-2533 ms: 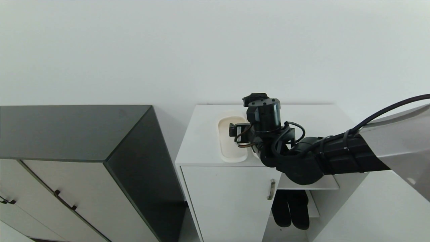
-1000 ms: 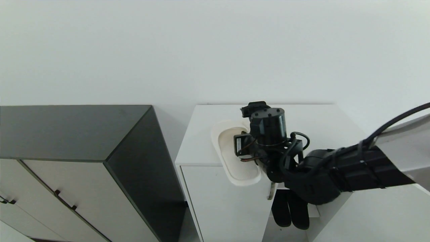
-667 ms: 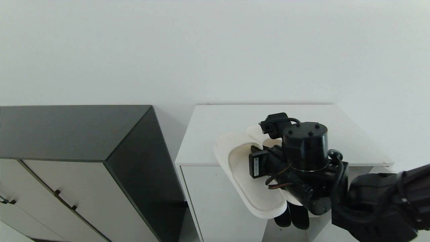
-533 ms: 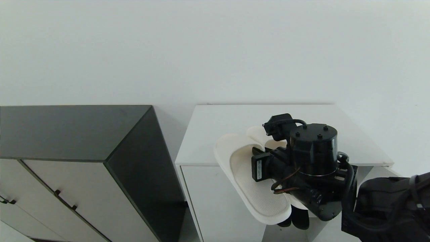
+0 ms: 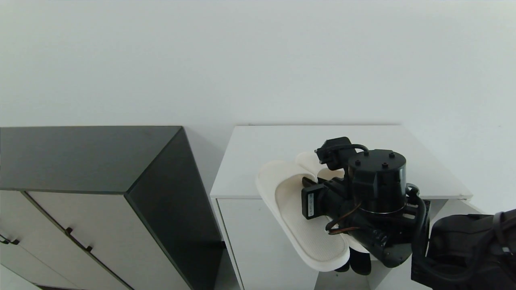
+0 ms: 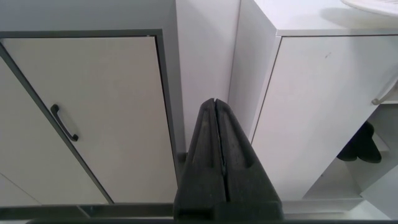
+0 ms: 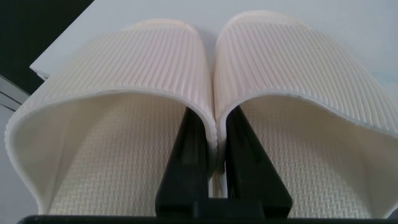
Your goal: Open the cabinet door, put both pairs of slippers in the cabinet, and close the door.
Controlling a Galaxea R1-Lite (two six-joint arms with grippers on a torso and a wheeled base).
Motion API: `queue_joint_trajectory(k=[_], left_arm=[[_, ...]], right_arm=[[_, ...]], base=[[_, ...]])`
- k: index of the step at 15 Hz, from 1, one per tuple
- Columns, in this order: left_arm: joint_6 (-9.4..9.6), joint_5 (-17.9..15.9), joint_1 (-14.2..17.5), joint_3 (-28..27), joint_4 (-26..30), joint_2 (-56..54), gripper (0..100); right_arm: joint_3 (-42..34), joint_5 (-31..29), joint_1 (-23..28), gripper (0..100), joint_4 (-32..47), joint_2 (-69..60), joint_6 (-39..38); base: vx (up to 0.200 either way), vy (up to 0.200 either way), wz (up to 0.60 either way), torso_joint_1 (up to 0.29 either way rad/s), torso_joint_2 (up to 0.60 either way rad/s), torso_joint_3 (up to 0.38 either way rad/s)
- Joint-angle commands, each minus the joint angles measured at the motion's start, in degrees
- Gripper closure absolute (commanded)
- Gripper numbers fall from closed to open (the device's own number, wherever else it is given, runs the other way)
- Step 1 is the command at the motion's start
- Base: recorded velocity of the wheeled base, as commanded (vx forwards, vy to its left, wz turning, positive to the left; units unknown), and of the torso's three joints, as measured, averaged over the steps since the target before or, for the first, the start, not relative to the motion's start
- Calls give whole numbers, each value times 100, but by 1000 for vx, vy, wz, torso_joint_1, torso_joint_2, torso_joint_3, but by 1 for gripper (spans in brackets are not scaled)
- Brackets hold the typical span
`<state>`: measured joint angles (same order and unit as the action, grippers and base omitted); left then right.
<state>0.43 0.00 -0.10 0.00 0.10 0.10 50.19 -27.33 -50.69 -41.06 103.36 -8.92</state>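
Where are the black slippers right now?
In the head view, the black slippers sit inside the white cabinet, on a low shelf in its open right half, showing just beneath the white pair held by the right gripper.

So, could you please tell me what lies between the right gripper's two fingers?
The adjoining strap edges of both white slippers, pinched together by the right gripper, as the right wrist view shows.

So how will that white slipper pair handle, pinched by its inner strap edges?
The white slippers look like light foam: the right hand holds both by a thin pinch on the adjoining strap edges. Probably fairly stiff: the soles hang tilted past the cabinet top without sagging. Ribbed straps should resist slipping, though the pair may swing about the pinch.
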Motion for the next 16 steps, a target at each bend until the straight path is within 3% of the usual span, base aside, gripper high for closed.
queue_joint_trajectory(k=[1, 4, 16], left_arm=[[1, 0, 1, 0, -1, -1, 100], [1, -9, 1, 0, -1, -1, 100], [-25, -18, 1, 0, -1, -1, 100]], right_arm=[[0, 0, -2, 100, -43, 52, 5], [-9, -9, -2, 100, -113, 105, 5], [-123, -27, -2, 100, -359, 114, 40]], base=[[0, 0, 0, 0, 0, 0], [0, 0, 0, 0, 0, 0], [-200, 0, 0, 3, 2, 4]])
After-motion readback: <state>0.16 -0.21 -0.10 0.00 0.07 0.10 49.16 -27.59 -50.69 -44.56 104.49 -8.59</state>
